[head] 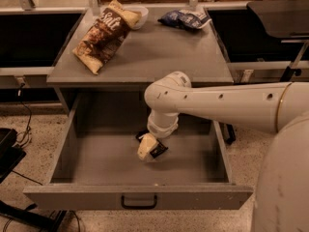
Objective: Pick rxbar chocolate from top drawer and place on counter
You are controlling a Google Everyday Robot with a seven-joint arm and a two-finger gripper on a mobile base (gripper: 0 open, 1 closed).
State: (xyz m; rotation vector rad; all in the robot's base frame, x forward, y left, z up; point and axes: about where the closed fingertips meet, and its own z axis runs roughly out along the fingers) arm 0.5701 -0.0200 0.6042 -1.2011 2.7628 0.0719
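Observation:
The top drawer (67, 144) is pulled wide open below the counter (159, 52). The rxbar chocolate (158, 150), a small black bar, lies on the drawer floor near the middle. My gripper (147, 147) reaches down into the drawer from the right and is still coming down above the bar, covering its middle. Only the bar's dark ends show on either side of the gripper. The drawer's dark handle (138, 202) is at the front panel.
A large brown chip bag (101, 35) lies on the counter's left, with a white bowl (136, 14) behind it. A dark blue snack bag (186, 18) lies at the back right. My white arm (231, 103) spans the drawer's right side.

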